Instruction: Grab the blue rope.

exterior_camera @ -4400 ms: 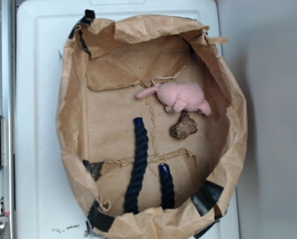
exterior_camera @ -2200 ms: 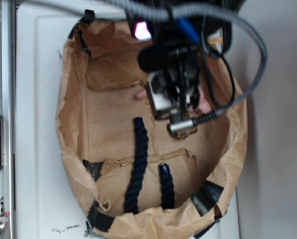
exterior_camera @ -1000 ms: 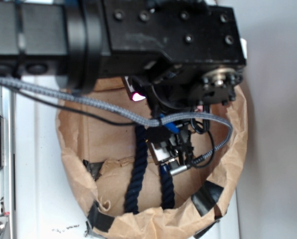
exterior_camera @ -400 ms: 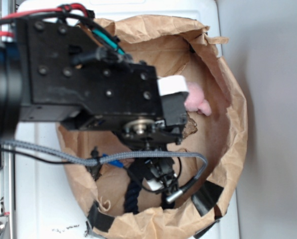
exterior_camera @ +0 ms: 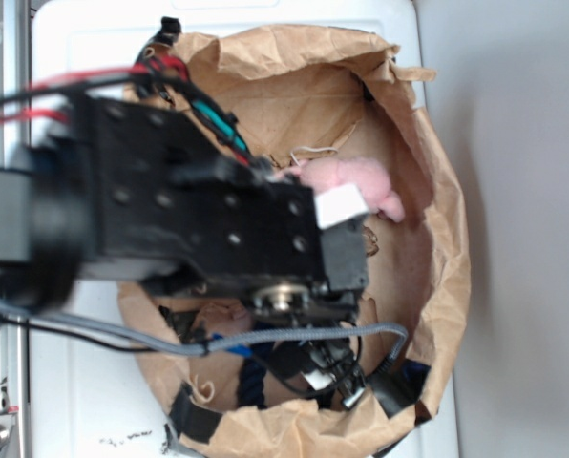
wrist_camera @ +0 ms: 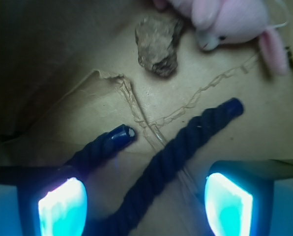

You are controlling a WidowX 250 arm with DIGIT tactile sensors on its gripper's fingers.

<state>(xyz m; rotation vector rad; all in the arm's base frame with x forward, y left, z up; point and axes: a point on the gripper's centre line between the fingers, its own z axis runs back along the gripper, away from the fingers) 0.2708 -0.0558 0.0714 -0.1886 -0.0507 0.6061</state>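
Two views are given of a single moment: an exterior view from overhead and a wrist view looking down between the pads. The pincer [wrist_camera: 145, 204] is seen spread open, nothing being held; its two lit fingertips [wrist_camera: 62, 204] stand apart at the lower corners of the wrist view. The blue rope [wrist_camera: 186, 145] is laid on the floor of the paper bag [exterior_camera: 437, 239], and both of its limbs are framed between the pads: the longer limb runs diagonally up and away ahead of the pincer, while one blunt end [wrist_camera: 118, 136] lies just inside the left-hand pad. The open stance is judged to be chosen so that a strand can be straddled before closure; contact with the rope cannot be confirmed from either view.

The bag serves as the container. Its walls are rolled down into a crumpled rim, which is judged to be the reason the arm [exterior_camera: 170, 229] is brought in from above instead of from the side. Inside, well ahead of the pincer and beyond the rope, a brown lump [wrist_camera: 158, 45] and a pink plush toy [wrist_camera: 232, 22] are found, near each other and clear of the pads. The bag rests on a white worktop [exterior_camera: 74, 57]. In the exterior view the rope is mostly hidden beneath the arm and a grey cable [exterior_camera: 304, 335].
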